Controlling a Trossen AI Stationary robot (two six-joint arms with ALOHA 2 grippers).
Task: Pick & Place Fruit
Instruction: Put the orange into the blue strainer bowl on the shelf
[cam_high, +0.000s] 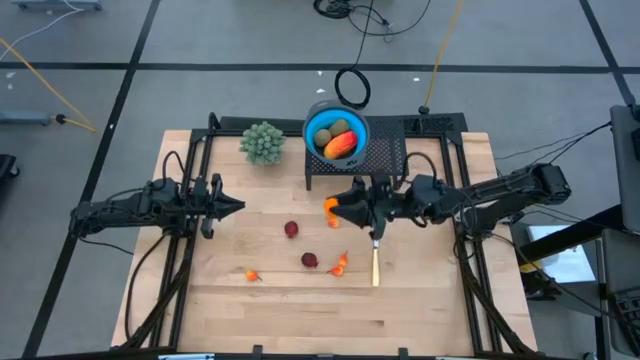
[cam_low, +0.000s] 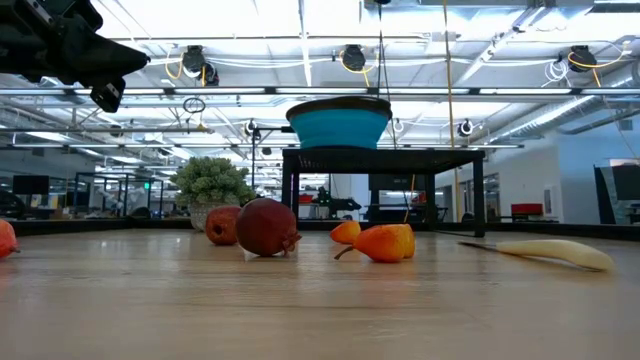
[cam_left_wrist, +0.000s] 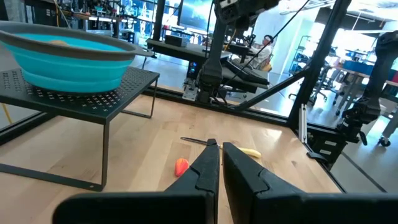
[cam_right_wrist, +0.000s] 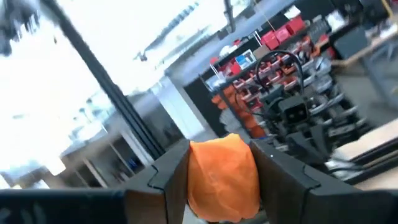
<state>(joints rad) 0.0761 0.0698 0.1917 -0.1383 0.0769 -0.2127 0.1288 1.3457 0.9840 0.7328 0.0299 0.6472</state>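
Observation:
My right gripper (cam_high: 338, 209) hangs above the table in front of the black mesh stand (cam_high: 385, 160), shut on a small orange fruit (cam_right_wrist: 224, 177). On that stand sits the blue bowl (cam_high: 313, 128), holding an orange-red fruit (cam_high: 342, 146) and brownish-green ovals (cam_high: 340, 127). Two dark red fruits (cam_high: 291, 229) (cam_high: 310, 260) and four small orange ones lie on the wood. My left gripper (cam_high: 237, 207) waits shut at the table's left, level, touching nothing. My right gripper pinches the orange fruit by its two opposite sides (cam_right_wrist: 198, 177) between its two fingers (cam_right_wrist: 283, 177). The fingers come from the table's right side, pointing toward the left. The fruit (cam_high: 331, 210) is lifted clear of the table.
A pale green bushy plant (cam_high: 263, 142) stands left of the bowl. A knife with a pale handle (cam_high: 376, 264) lies on the wood below my right gripper. Black frame rails (cam_high: 190, 250) run along the table's left and right sides.

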